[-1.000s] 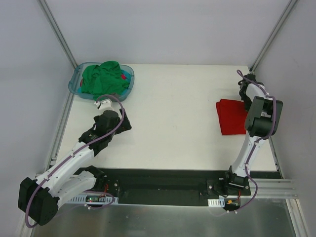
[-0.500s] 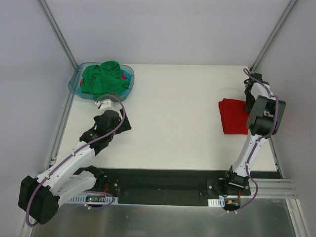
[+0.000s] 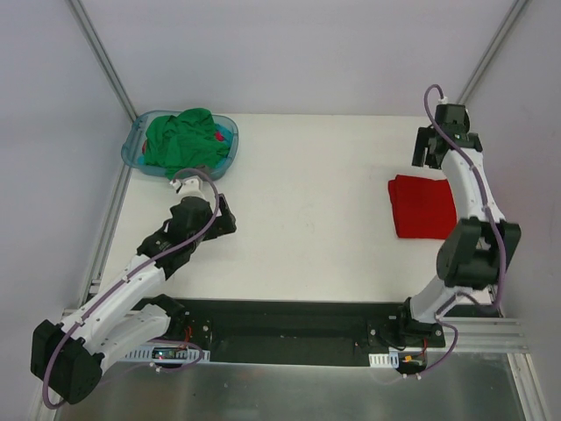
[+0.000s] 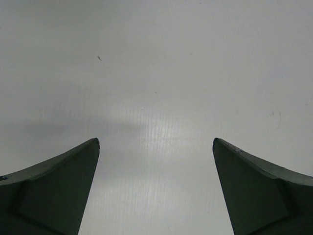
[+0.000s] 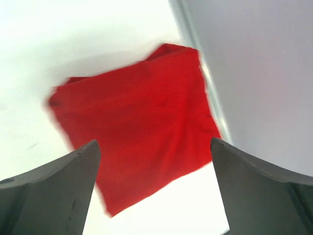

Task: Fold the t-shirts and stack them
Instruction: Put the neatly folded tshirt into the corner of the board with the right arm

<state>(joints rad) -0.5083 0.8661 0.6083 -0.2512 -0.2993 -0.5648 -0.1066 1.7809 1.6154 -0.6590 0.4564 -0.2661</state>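
A robotics lab cell: a white table (image 3: 316,237) boxed by grey panels (image 3: 289,53) and aluminium posts (image 3: 103,60).

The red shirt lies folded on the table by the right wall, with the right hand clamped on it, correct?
Not clamped: the right wrist view shows the right hand open, holding nothing, clear of the red shirt. The shirt does lie folded on the table by the right wall.

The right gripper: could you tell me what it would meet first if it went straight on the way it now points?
Most likely the folded red t-shirt, which shows dead ahead of the open right gripper in its wrist view, lying flat on the table. Depth is unclear.
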